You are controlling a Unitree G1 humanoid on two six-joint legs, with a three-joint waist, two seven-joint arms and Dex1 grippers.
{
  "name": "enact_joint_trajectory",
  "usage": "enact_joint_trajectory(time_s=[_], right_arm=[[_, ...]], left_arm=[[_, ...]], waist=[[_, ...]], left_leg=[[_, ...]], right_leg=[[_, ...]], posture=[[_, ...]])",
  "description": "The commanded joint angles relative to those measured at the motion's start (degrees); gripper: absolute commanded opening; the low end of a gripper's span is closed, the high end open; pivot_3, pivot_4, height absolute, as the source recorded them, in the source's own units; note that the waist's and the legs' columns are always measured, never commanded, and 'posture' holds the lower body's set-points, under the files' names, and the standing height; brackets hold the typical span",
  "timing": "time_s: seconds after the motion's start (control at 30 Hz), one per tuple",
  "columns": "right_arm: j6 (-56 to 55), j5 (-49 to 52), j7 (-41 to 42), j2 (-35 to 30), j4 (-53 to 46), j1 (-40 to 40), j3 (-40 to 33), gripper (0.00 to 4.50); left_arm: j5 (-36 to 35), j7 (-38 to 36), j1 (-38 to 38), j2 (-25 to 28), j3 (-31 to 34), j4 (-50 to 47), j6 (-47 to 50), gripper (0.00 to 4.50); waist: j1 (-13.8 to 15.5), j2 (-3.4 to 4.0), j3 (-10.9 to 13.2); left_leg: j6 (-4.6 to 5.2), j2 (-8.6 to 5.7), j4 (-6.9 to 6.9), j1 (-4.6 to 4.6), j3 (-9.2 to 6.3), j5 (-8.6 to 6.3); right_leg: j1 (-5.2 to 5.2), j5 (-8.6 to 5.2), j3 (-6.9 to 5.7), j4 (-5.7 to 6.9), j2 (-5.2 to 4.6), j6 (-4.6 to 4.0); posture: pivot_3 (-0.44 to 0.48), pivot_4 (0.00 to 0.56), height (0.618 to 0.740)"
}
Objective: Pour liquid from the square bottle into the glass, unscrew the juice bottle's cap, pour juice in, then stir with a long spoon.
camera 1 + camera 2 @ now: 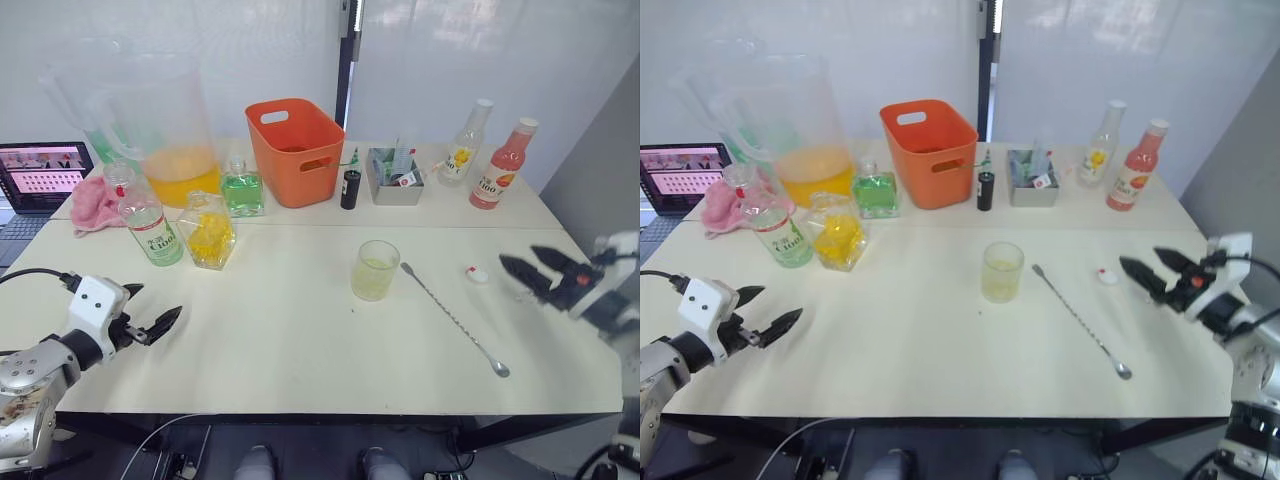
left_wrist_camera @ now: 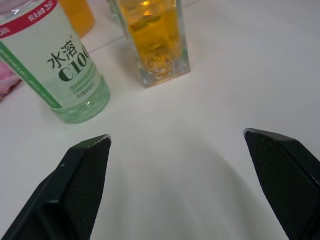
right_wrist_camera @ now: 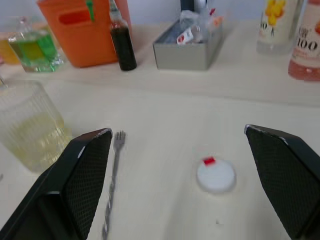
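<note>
The ribbed clear glass [image 1: 375, 270], part-filled with pale yellow liquid, is found mid-surface on the cream surface [image 1: 300, 340]. The long twisted metal spoon [image 1: 455, 320] is laid just beside it, near a small white cap [image 1: 478, 274]. The square clear bottle of amber liquid [image 1: 207, 231] is stood beside the green-labelled juice bottle [image 1: 150, 226]. The left hand [image 1: 150, 330] and the right hand [image 1: 528, 270] are both held open and empty.

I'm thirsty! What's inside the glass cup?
The glass holds pale yellow liquid, filling about its lower half. Nothing else shows inside; the long spoon lies beside it on the table.
</note>
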Motion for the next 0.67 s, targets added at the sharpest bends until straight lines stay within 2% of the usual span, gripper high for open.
enact_joint_trajectory(time_s=[0.03, 0.3, 0.67], right_arm=[[-12.65, -2.58, 2.68, -2.32, 1.45, 3.70, -0.48, 4.48], [-22.22, -2.46, 4.16, -3.52, 9.30, 7.38, -0.30, 4.48], [-25.68, -1.63, 4.46, -4.63, 12.42, 6.99, 1.25, 4.48]], left_arm=[[0.47, 0.02, 2.19, -1.00, 2.26, -0.43, -3.88, 4.50], [0.38, -1.57, 5.71, -1.50, 2.73, 3.36, -7.18, 4.50], [2.62, -1.48, 5.11, -1.58, 1.67, 7.08, -10.78, 4.50]], waist=[[-0.01, 0.01, -0.01], [-0.61, 0.00, -0.01], [-1.24, 0.00, -0.01]], left_leg=[[-0.01, 0.00, 0.01, 0.01, 0.01, 0.00], [-0.22, 0.03, -0.01, 0.20, 0.02, -0.06], [-0.35, 0.03, -0.03, 0.23, 0.04, -0.12]], right_leg=[[0.00, -0.07, 0.00, 0.00, 0.00, 0.08], [0.08, -0.08, 0.00, 0.02, 0.00, 0.03], [0.09, -0.07, 0.00, 0.03, -0.01, 0.03]], posture=[[0.000, 0.150, 0.738], [0.000, 0.150, 0.738], [0.000, 0.150, 0.738]])
